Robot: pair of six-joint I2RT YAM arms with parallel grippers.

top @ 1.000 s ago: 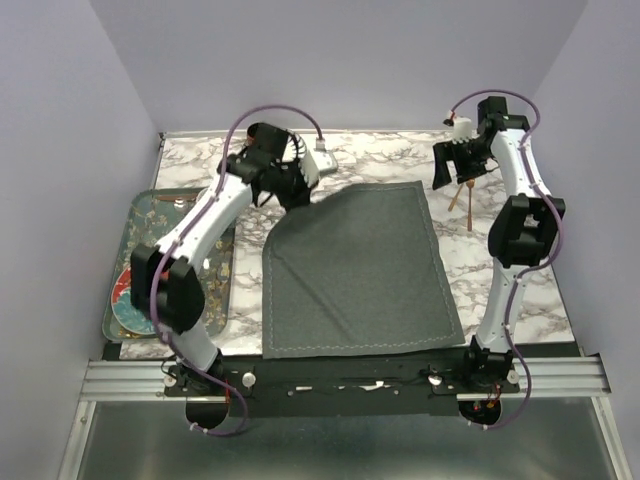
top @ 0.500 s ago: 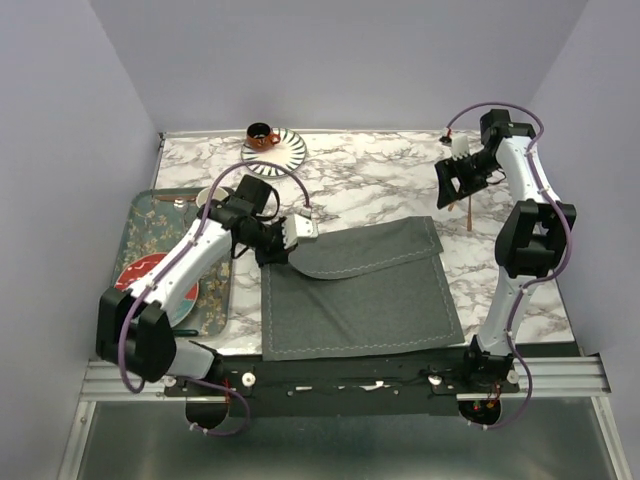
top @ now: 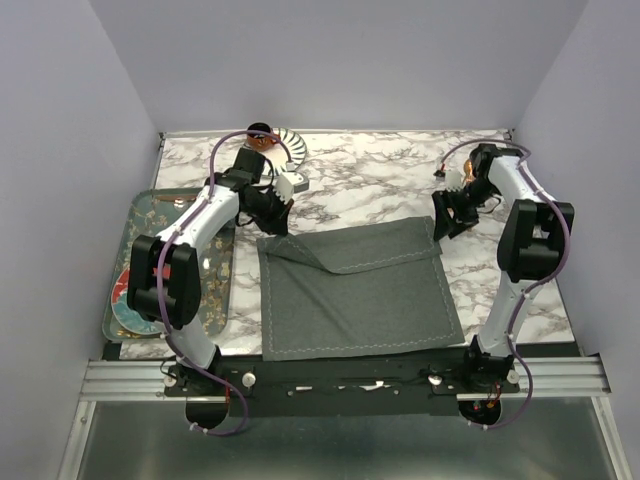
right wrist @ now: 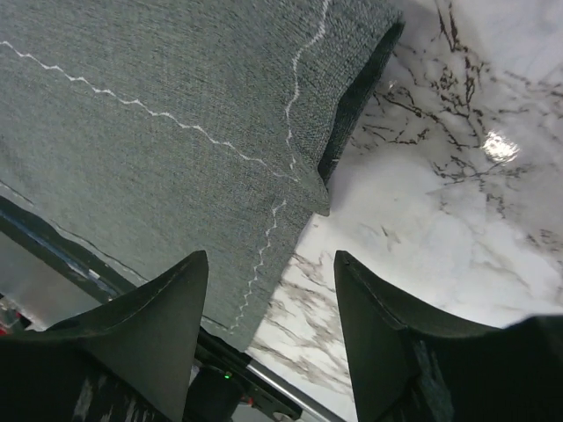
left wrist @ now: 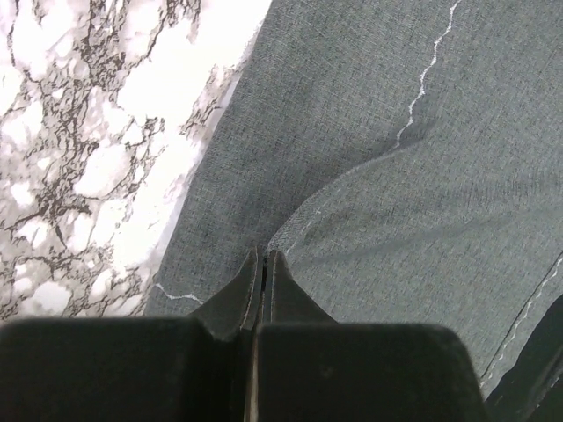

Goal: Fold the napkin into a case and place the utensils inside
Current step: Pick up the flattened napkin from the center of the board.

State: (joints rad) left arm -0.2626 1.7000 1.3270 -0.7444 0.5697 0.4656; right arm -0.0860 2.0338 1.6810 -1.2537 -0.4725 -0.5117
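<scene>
Fold: far edge of dark grey square cloth napkin [top: 360, 295] now flopped forward on marble counter [top: 380, 170] | left hand [top: 277, 218]: still clamped on its far-left corner | right hand [top: 447, 215]: jaws apart, dropped over far-right corner | first fold in

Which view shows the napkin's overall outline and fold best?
The top external view: nearly the whole napkin is visible, its far edge folded over toward the arms. The left wrist view shows only a creased patch; the right wrist view shows one corner and its stitched hem.
</scene>
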